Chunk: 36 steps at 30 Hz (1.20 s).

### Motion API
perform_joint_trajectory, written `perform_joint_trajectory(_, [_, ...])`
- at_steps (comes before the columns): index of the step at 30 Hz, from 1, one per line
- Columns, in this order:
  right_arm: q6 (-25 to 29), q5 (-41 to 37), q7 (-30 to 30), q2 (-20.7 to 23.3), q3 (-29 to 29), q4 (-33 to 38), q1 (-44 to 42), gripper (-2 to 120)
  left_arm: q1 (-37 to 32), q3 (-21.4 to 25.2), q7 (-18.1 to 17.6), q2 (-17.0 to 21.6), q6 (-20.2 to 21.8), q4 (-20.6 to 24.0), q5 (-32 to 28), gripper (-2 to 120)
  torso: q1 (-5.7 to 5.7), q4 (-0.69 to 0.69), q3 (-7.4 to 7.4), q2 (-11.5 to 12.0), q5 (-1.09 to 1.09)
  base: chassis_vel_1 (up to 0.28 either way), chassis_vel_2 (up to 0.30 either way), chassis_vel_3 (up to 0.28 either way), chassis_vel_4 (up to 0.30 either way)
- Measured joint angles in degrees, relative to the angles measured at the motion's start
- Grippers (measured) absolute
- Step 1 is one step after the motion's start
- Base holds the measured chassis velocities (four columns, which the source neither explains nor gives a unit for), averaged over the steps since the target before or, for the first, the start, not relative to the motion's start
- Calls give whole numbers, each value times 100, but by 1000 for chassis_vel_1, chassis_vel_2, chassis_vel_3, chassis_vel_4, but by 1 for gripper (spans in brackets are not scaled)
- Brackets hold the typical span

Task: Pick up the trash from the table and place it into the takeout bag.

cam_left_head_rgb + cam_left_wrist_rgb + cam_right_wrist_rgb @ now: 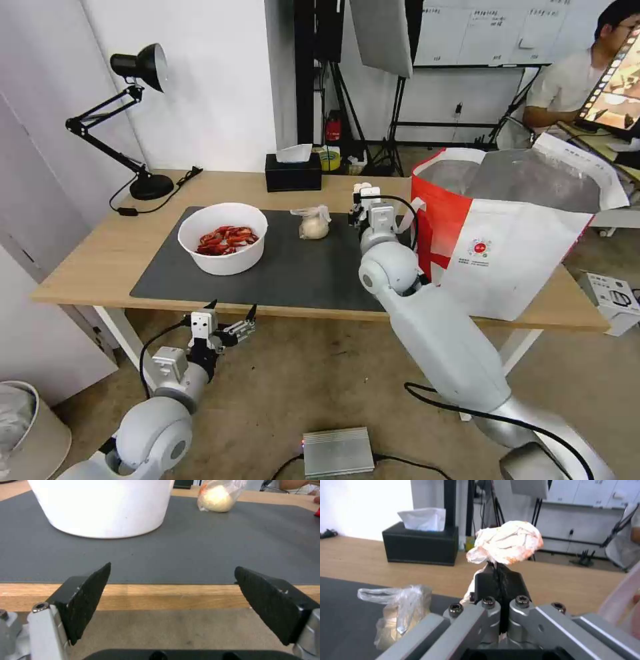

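On the dark mat (300,273) of the table (100,260) stands the white bowl (227,243) of red crayfish shells, and to its right lies a small knotted clear bag (314,225). My right gripper (365,200) hovers above the mat's right end, just left of the takeout bag (507,247). In the right wrist view that gripper (498,567) is shut on a crumpled white tissue (506,541), with the knotted bag (400,610) beside it. My left gripper (233,319) hangs open in front of the table's front edge. From its wrist, the left gripper (172,567) faces the bowl (100,505) and the knotted bag (216,498).
A black tissue box (293,175) sits at the table's back edge, and a black desk lamp (143,120) stands at the back left corner. On the floor are a grey box (337,450), a pale bin (27,427) and a white box (610,297).
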State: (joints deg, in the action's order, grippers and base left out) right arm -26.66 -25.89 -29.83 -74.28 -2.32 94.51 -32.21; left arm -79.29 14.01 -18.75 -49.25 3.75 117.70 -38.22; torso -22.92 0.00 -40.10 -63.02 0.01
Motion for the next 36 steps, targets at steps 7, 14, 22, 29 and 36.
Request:
perform_joint_trajectory(7, [429,469,336,186,147,336,-277,0,-5,-11,-7,-16,5,13,11,100,0,0,0,0,0,0,0,0,0])
perform_joint_trajectory(14, [1020,926,741,364,447,633,-596,0,-26,-14,-15,-34,12,23,33,100,0,0,0,0,0,0,0,0,0])
perform_joint_trajectory(22, [1725,1353,1108,414,828,905,-967,0,-40,-56,-18,-107,20,27,79,100,0,0,0,0,0,0,0,0,0])
perform_joint_trajectory(29, [1937,1634,1197,556,1149,1319,-1298,0,-103,-64,-24,-182,30,41,179,100,0,0,0,0,0,0,0,0,0])
perform_joint_trajectory(36, [2109,1836,1233,667,1463,1602,-1446,0,-135,-79,-28,-253,56,75,237,100,0,0,0,0,0,0,0,0,0])
